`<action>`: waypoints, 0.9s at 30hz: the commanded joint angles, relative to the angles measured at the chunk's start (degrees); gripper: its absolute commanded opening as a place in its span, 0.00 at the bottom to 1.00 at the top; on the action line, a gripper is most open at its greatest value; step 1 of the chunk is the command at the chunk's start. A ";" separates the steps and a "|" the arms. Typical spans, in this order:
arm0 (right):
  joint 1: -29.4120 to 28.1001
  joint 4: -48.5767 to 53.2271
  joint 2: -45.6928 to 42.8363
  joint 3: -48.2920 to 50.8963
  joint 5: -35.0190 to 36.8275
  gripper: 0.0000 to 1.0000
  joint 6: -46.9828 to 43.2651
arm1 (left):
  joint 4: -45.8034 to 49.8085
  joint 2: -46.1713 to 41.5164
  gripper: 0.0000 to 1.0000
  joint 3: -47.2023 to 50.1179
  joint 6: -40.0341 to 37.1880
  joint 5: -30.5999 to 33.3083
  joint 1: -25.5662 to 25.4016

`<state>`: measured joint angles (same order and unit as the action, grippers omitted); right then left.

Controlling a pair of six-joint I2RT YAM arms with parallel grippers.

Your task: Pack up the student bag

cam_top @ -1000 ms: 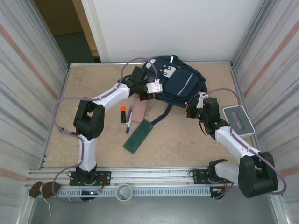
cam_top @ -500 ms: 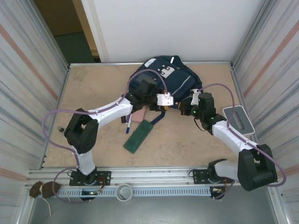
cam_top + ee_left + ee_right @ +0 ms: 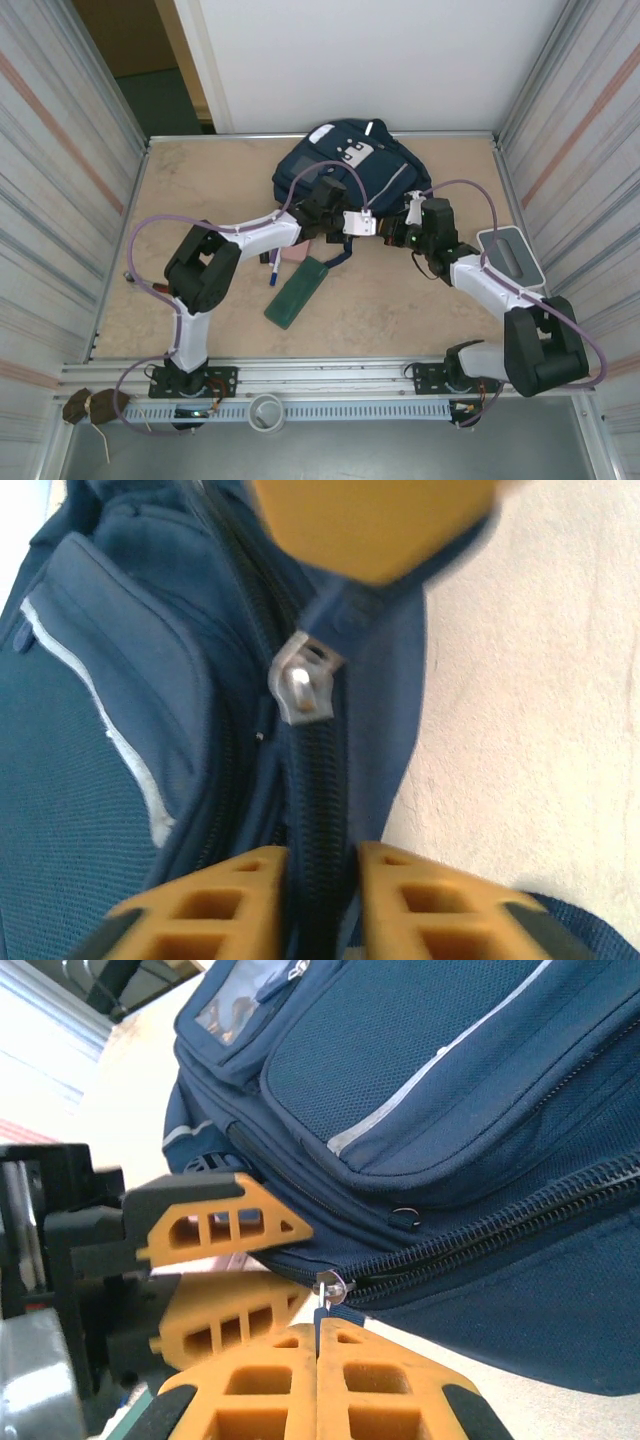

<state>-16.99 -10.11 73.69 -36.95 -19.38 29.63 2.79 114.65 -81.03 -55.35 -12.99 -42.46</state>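
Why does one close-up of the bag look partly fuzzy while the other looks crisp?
Left wrist view: soft only up close; the student bag's weave is clear, but the left gripper looks smeared, probably too near the lens. Right wrist view: the bag's weave is crisp, though the upper left corner is washed out bright. Top view: even light, only soft shadows.

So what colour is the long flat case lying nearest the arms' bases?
Dark green; the long flat case shows best in the top external view.
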 commanded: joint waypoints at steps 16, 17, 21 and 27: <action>2.17 -17.74 7.73 3.37 -10.07 0.07 6.66 | 0.90 -5.05 0.00 -2.58 10.77 -15.48 2.68; 2.14 -18.03 7.95 3.39 -10.15 0.08 6.67 | 0.92 -5.05 0.00 -2.84 11.03 -15.54 2.77; 1.90 -19.22 8.63 4.13 -10.42 0.12 7.09 | 1.15 -5.29 0.00 -3.32 11.74 -16.08 2.98; 1.70 -20.20 9.47 4.77 -9.89 0.16 6.76 | 1.77 -5.53 0.00 -4.17 12.11 -16.63 3.16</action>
<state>-14.98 -28.45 82.46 -32.86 -28.56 35.62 4.99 113.97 -82.41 -44.69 -24.40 -39.00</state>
